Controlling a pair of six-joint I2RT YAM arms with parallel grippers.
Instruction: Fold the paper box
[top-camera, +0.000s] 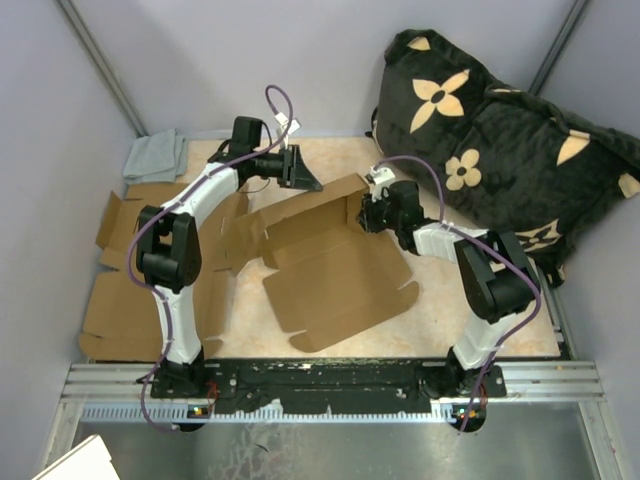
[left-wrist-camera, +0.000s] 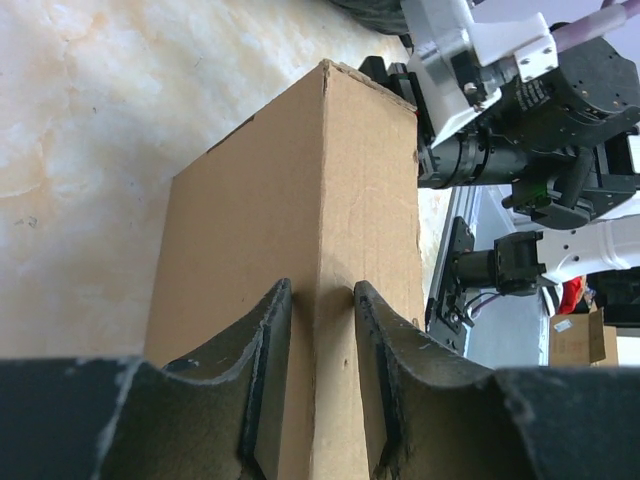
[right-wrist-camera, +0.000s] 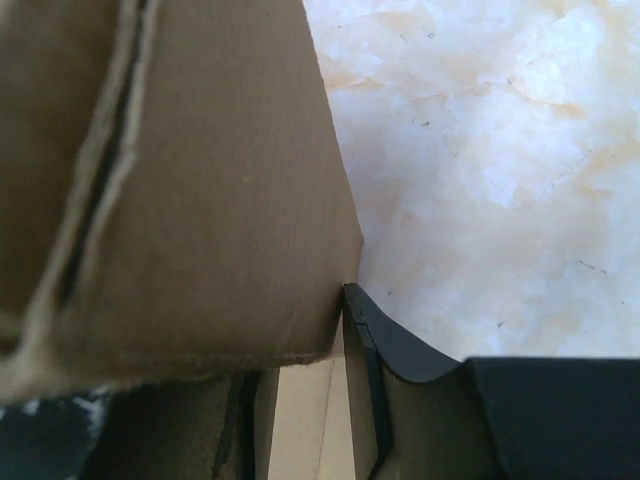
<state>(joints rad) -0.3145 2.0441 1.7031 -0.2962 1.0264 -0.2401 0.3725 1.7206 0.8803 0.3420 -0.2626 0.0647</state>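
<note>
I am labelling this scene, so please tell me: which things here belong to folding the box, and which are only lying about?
Belong to the job: paper box, its raised rear flap with one gripper at its middle and the other by its right corner; left gripper; right gripper.

Lying about: flat cardboard sheets at the left; grey cloth in the far left corner; black flowered bag at the right.

no readable text or labels appear on anything.

Marbled table (top-camera: 470, 320): paper box (top-camera: 335, 270), cardboard sheets (top-camera: 120, 300), grey cloth (top-camera: 155, 155), flowered bag (top-camera: 500, 140)
</note>
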